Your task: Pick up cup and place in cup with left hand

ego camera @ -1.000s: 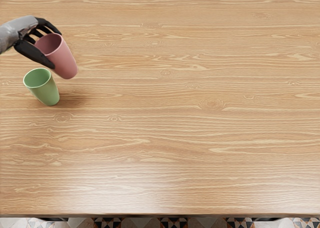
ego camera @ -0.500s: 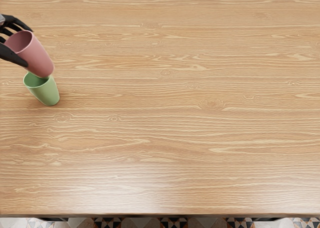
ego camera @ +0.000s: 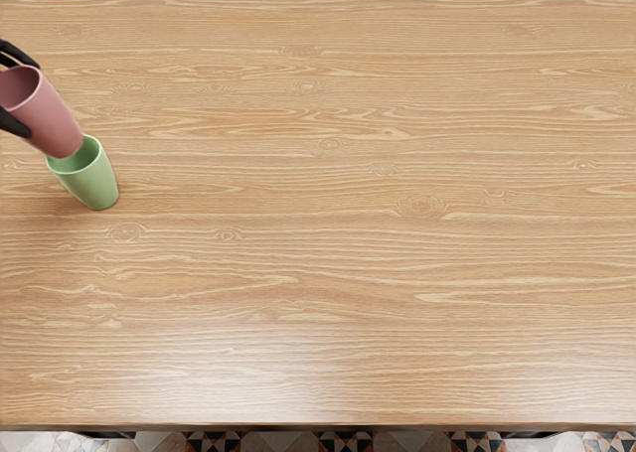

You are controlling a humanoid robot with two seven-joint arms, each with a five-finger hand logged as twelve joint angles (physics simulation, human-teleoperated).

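Evidently the left hand (ego camera: 33, 98), cut off by the picture's edge between nine and ten o'clock, has the pink cup (ego camera: 48, 116) gripped, dark fingers at its upper end. That cup is off the table (ego camera: 348, 233), over the green cup (ego camera: 91, 180), which stands just past nine o'clock. The pink cup slants, mouth towards eleven, base towards five, and its base overlaps the green mouth in view; whether it is inside or merely above, I cannot tell. The likeliest trouble is alignment: if the base sits too far towards ten or eleven, lowering would land it on the green rim, and further pressure could tip or push the green cup towards four. Too much slant could wedge the pink cup against the inner wall instead of letting it nest. Letting go too soon might leave it perched, then rolling off; fingers dragging on its rim as they release could lift it back out. With so much of the hand out of view, such a snag would be hard to spot. Neither cup shows a brand, label or any readable writing, nor does the table.
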